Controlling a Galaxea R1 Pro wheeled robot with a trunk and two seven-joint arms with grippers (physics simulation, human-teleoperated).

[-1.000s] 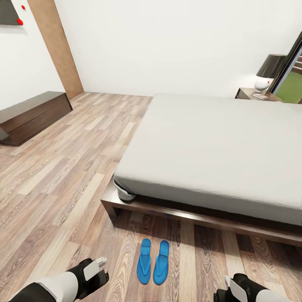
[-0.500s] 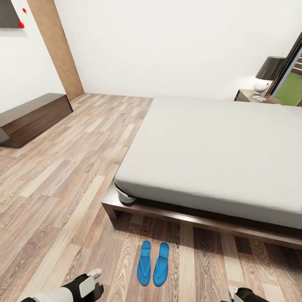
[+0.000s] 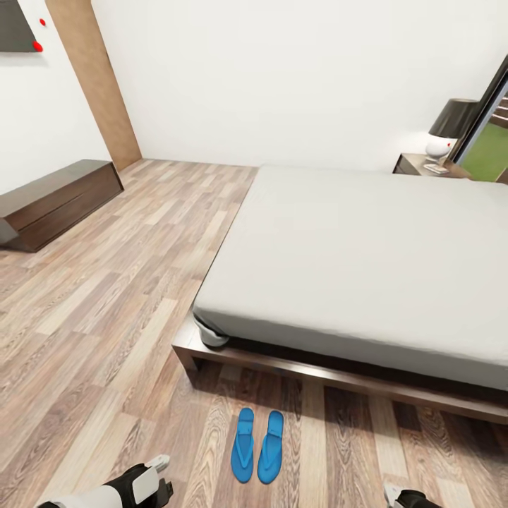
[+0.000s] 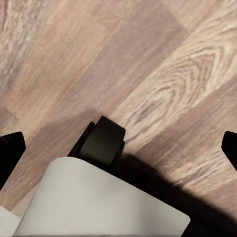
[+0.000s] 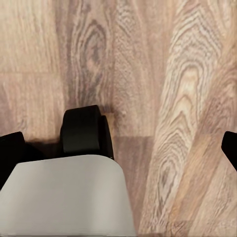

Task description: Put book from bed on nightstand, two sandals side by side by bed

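My left claw (image 3: 156, 478) and right claw (image 3: 395, 497) both look spread, empty; two sandals (image 3: 257, 445) lie together on floor just before the bed (image 3: 367, 247): light, floppy, I'd pinch a sole edge

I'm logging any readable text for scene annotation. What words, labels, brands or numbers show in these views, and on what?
None can be read.
Small flat item on the nightstand, beside the lamp: too small and blurred to tell any print.
Dark wall panel with red dots: no letters.
Blue sandals, bed, bench: plain.
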